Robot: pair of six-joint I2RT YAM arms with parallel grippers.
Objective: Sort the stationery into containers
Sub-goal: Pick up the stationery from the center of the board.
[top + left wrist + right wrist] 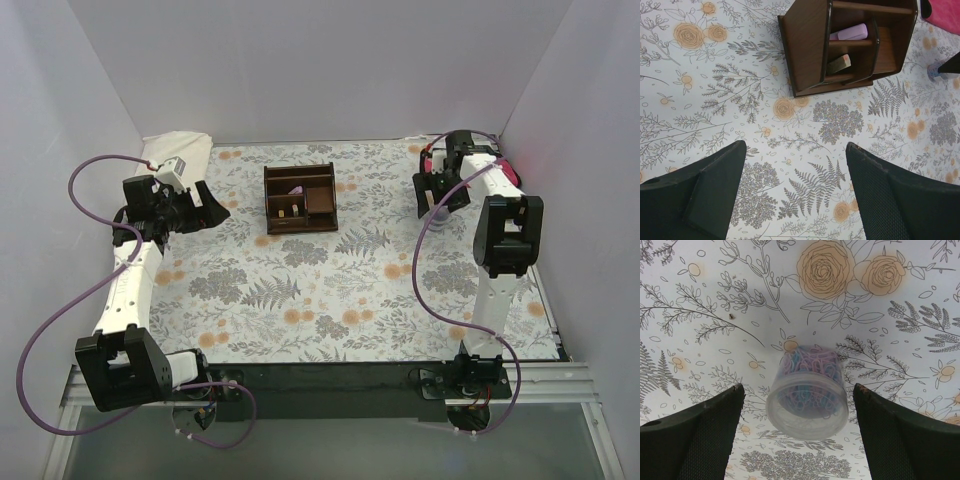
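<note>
The dark brown wooden organizer (300,198) stands at the back middle of the table. In the left wrist view the organizer (810,45) holds a pink eraser (850,33) in one compartment and a tan block (839,64) in the one below. My left gripper (795,146) is open over bare tablecloth, short of the organizer. A clear round tub of coloured paper clips (807,395) stands upright on the cloth. My right gripper (799,387) is open astride the tub, both fingers apart from it. From above, the left gripper (205,210) and right gripper (437,192) flank the organizer.
A magenta folded cloth (505,172) lies at the back right behind the right arm. At the back left corner sits a white folded cloth (180,150). White walls close in the table on three sides.
</note>
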